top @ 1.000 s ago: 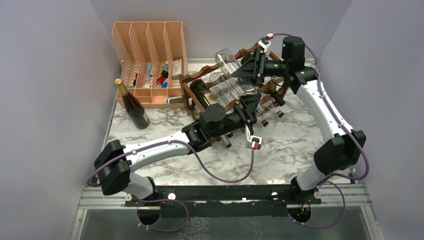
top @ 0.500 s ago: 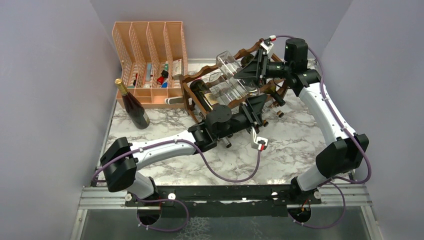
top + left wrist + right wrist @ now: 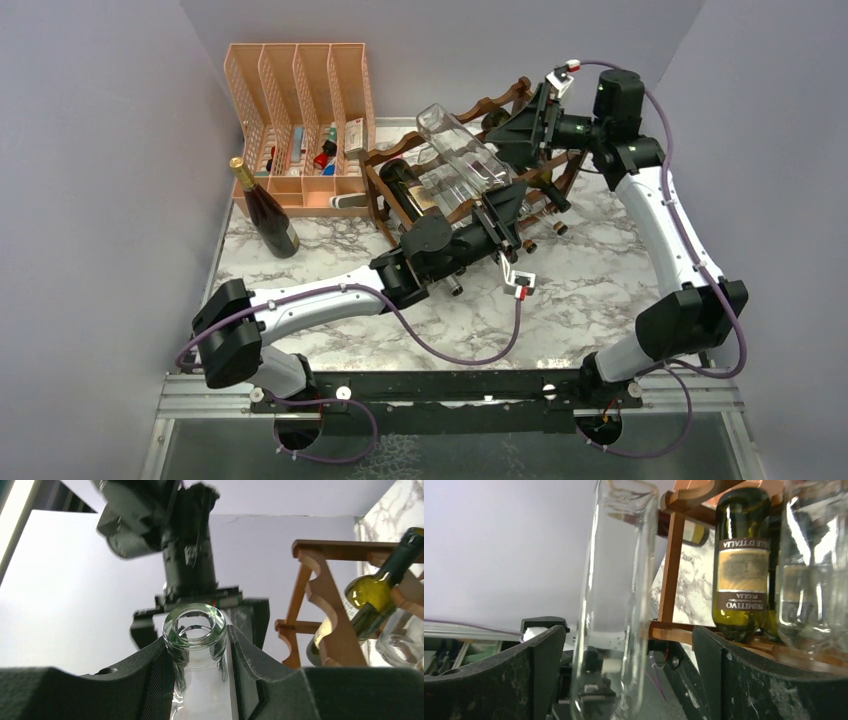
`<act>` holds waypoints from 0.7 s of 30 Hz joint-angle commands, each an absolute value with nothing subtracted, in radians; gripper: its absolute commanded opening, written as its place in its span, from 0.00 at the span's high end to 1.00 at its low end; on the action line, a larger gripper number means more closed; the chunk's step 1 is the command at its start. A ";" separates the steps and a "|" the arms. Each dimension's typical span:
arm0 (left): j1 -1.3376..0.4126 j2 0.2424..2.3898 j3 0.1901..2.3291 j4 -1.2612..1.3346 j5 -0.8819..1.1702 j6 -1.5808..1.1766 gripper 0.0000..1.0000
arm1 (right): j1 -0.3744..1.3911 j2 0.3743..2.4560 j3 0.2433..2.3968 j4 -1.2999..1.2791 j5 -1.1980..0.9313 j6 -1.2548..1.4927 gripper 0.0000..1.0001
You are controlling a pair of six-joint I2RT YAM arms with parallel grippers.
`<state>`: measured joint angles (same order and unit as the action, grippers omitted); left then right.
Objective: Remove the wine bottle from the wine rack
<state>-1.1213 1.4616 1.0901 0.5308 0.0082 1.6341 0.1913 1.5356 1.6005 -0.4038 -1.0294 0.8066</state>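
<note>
The clear glass wine bottle point(image 3: 462, 152) hangs at a slant over the dark brown wine rack point(image 3: 380, 196), base up and back, neck toward me. My left gripper point(image 3: 503, 207) is shut on its neck. In the left wrist view, the bottle mouth point(image 3: 195, 624) pokes out between the closed left gripper point(image 3: 200, 652) pads. My right gripper point(image 3: 532, 122) stands open beside the bottle's body. In the right wrist view, the bottle point(image 3: 616, 595) stands between the spread right gripper point(image 3: 626, 672) fingers point(image 3: 526, 675) with gaps on both sides.
A dark bottle with a tan label point(image 3: 741, 565) lies in the rack point(image 3: 671, 575), with other glass bottles beside it. A green bottle point(image 3: 372, 592) rests on a rack rail point(image 3: 325, 615). A corked wine bottle point(image 3: 263, 206) stands on the marble top before the peach mesh organizer point(image 3: 300, 110).
My right gripper opened, let go of the clear bottle's body and drew back to the right. My left gripper closed on the neck. The bottle's base shifted slightly left.
</note>
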 commanded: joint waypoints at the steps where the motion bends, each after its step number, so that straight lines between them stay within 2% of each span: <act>1: -1.129 1.376 1.073 0.687 -0.035 1.658 1.00 | 0.146 1.498 1.649 -0.383 -1.069 0.793 0.00; 6: -1.133 1.345 1.080 0.717 -0.059 1.599 1.00 | 0.074 1.489 1.695 -0.441 -1.055 0.750 0.00; 12: -1.134 1.287 1.144 0.715 -0.162 1.375 1.00 | 0.028 1.478 1.839 -0.604 -0.939 0.625 0.00; 15: -1.134 1.242 1.171 0.695 -0.237 1.233 1.00 | 0.027 1.461 1.845 -0.605 -0.910 0.615 0.00; 21: -1.132 1.143 1.303 0.382 -0.402 0.892 1.00 | 0.026 1.451 1.823 -0.582 -0.921 0.624 0.00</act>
<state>-1.1282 1.2434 1.1793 0.5228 -0.2462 1.1625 0.0254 1.4586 1.8187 -0.5564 -0.9470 0.6495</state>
